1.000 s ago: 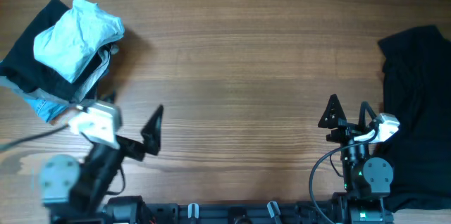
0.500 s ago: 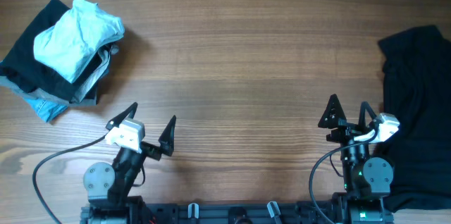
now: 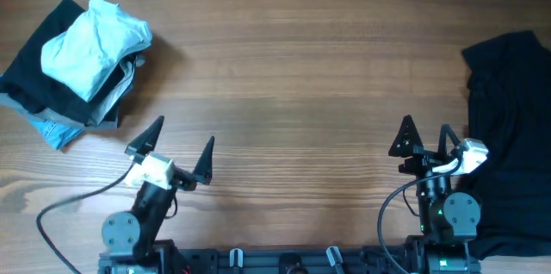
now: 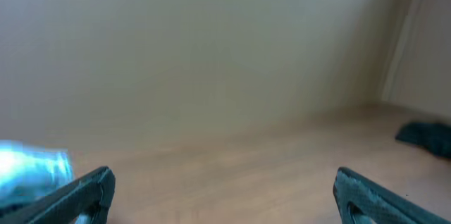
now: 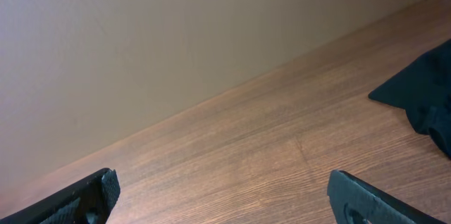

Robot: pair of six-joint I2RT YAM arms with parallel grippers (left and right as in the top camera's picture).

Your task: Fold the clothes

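A crumpled pale light-blue T-shirt [image 3: 93, 43] lies on top of a stack of black, grey and blue denim garments [image 3: 47, 110] at the table's far left; a blurred blue patch of it shows in the left wrist view [image 4: 28, 178]. A large black garment [image 3: 510, 127] lies spread at the right edge, its corner showing in the right wrist view [image 5: 423, 94]. My left gripper [image 3: 179, 145] is open and empty near the front left. My right gripper [image 3: 424, 136] is open and empty near the front right, just left of the black garment.
The wooden table [image 3: 293, 76] runs between the two piles. A pale wall stands behind the table's far edge in both wrist views. A cable trails from the left arm's wrist to the front edge.
The left arm has come down and swung to face the far side. The right arm has not moved.
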